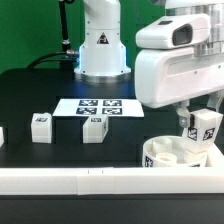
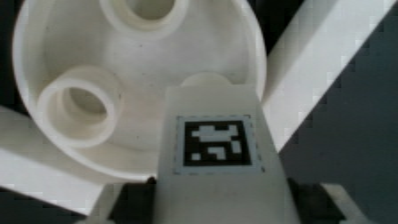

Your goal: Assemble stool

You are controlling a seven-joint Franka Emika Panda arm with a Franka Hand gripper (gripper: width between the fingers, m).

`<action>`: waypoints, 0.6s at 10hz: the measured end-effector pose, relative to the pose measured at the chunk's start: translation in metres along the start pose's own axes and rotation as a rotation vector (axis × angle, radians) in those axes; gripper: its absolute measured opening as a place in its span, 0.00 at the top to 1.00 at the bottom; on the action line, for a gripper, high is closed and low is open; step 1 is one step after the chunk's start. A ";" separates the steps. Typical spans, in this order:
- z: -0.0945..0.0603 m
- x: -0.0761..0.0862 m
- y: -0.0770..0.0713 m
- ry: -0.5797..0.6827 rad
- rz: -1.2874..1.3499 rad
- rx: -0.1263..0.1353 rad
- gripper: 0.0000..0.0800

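Over the seat [image 1: 160,157], the claw [image 1: 201,113] clamps one leg [image 1: 204,126] upright, its lower end at a hole. Looks like the leg-fitting step: next, turn it to screw it in. Two spare legs [image 1: 41,125] [image 1: 93,128] wait on the worktop [image 1: 60,152], well apart from the seat.

The long white border bar [image 1: 80,180] hides the lower part of the white plastic round disc seat [image 1: 160,152] in the exterior view. There, a white piece [image 1: 2,134] is cut off at the exterior view's left edge, with too little showing to name it. The wrist view crops the seat [image 2: 107,80] and the short white blocky tagged leg [image 2: 217,150], and the gripper [image 2: 217,205] shows only as dark, blurred slivers of its fingers [image 2: 125,205].
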State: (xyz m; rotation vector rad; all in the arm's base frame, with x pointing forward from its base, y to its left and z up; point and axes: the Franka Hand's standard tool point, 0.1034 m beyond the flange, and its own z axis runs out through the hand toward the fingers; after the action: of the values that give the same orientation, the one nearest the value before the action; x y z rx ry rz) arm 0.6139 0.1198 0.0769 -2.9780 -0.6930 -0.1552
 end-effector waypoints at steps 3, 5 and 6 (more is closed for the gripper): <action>0.000 -0.001 0.002 0.000 0.359 0.000 0.58; 0.001 -0.003 0.004 0.012 0.624 0.006 0.58; 0.001 -0.003 0.004 0.017 0.783 0.012 0.58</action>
State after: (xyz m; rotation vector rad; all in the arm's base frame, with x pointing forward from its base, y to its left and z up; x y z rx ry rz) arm 0.6129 0.1145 0.0755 -2.9720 0.4883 -0.1157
